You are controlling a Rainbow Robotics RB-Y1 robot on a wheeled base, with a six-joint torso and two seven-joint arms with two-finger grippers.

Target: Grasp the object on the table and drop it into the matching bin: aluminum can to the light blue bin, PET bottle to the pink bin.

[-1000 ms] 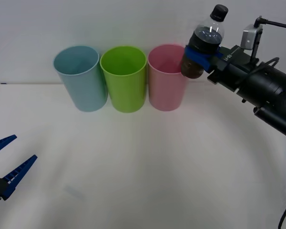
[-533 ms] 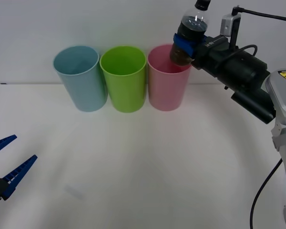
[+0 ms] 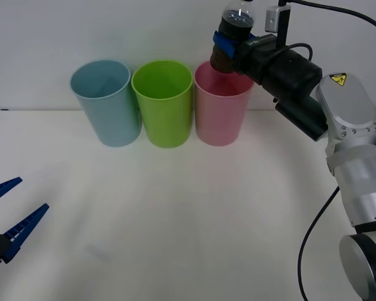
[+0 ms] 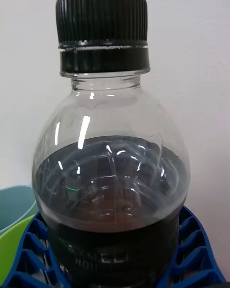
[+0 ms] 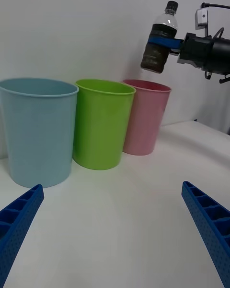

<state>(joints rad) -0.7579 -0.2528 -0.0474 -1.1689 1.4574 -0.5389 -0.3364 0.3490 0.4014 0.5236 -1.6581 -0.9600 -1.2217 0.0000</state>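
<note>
Front view: right tool [image 3: 224, 51] clamped on the PET bottle [image 3: 232, 34] at its dark lower half, holding it upright in the air above the mouth of the pink bin [image 3: 220, 103]. The pink bin stands in a row with a green bin [image 3: 163, 103] and the light blue bin [image 3: 106, 102] along the far edge of the table [image 3: 188, 213]. The left tool [image 3: 9, 219] waits well above the table at the near left corner, its fingers apart.

Right wrist view: blue ribbed fingers [image 4: 191, 254] grip the bottle's sides just below the liquid line; the black cap [image 4: 101, 29] points up.

Left wrist view: the bottle hangs over the pink bin's rim on the side away from the green bin, not clearly over its centre. Likely risk: a release here could strike the rim and bounce onto the table, or tip the light bin.
</note>
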